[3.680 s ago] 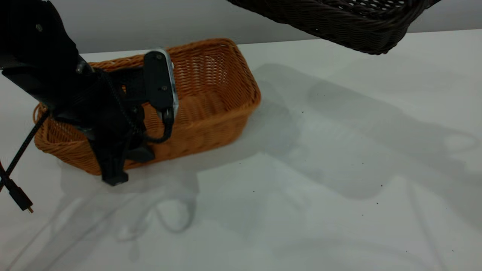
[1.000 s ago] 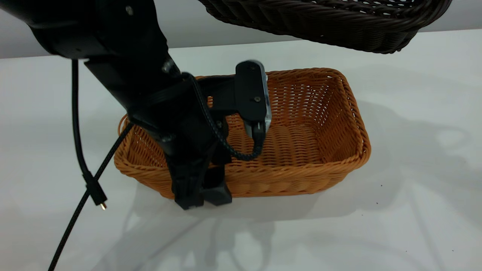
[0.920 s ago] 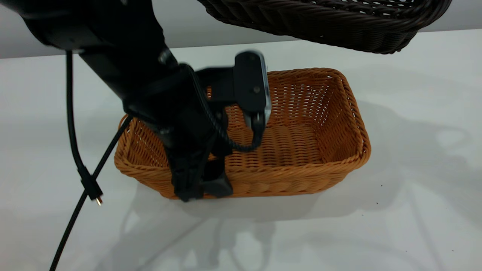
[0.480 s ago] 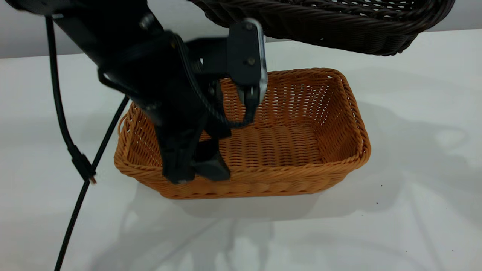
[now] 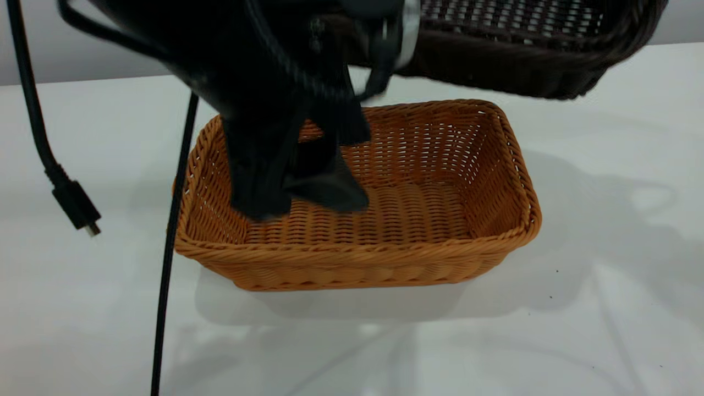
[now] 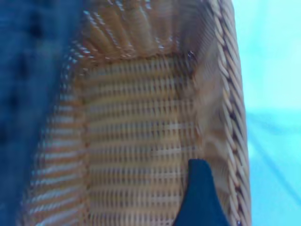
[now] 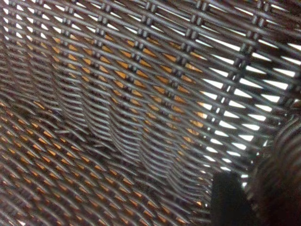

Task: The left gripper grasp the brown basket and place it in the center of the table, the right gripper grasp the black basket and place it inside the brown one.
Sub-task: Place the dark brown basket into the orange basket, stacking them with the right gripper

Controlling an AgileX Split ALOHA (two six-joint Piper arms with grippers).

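Exterior view footage shows the brown basket (image 5: 440, 220) set upright on the white table (image 5: 605, 330) near its middle, with the left gripper (image 5: 300, 201) held above the basket's left part, touching no wicker; its jaws are seen slightly apart and nothing is held between them. The black basket (image 5: 522, 60) is held in the air beyond the brown basket's far right rim. The right gripper (image 7: 230, 200) is clamped on it, though only one dark finger is seen against the weave.
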